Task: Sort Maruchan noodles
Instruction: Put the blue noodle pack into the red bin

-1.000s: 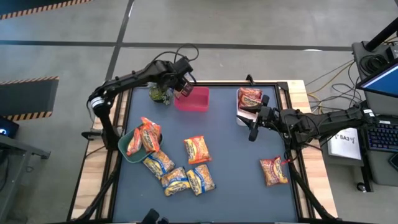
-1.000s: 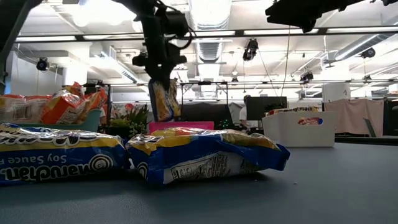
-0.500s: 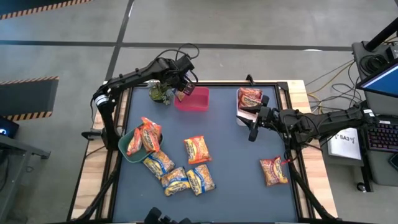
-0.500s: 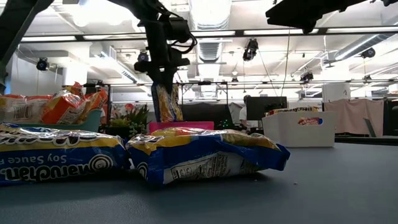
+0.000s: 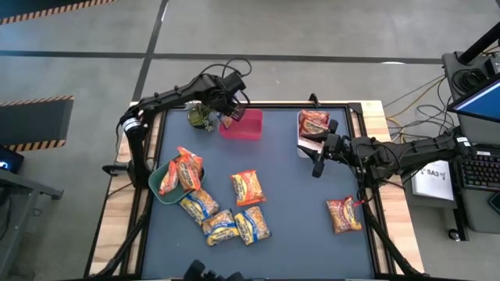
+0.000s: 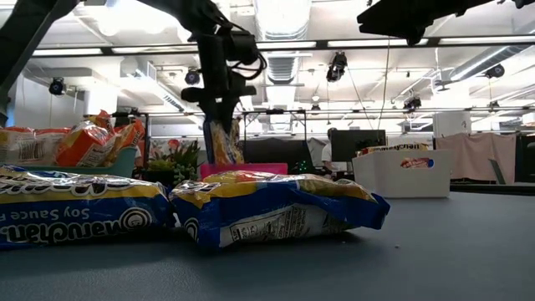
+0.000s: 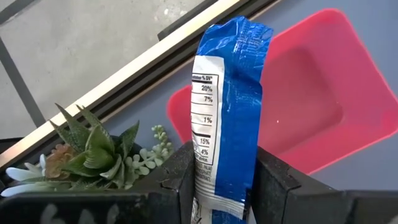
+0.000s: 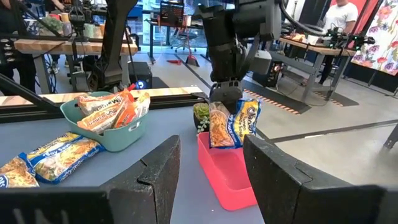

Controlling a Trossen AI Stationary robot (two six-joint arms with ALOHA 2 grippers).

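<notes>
The left gripper [image 5: 229, 114] hung above the pink bin [image 5: 244, 126], over the rim nearest the small green plant [image 5: 201, 119], its fingers closed partway on a yellow-and-blue Maruchan packet [image 7: 225, 118] that stood on edge between them. The grip sat high on the packet, so most of the crinkly wrapper hung free. That looked like the main risk: let go this close to the rim, the packet could catch the edge and tip out onto the surface or into the plant just beside the bin. The slick wrapper might also slide out of so small a bite before the gripper was centred.

Out from the pink bin, an orange packet [image 5: 247, 187] lay alone on the surface, with three more yellow-and-blue packets [image 5: 224, 221] beyond it, and a green bowl [image 5: 158, 192] already holding orange ones. The right gripper [image 5: 319, 161] waited, empty and half open, beside the white bin [image 5: 300, 139]. One red packet [image 5: 344, 214] lay farthest off, still unsorted.
</notes>
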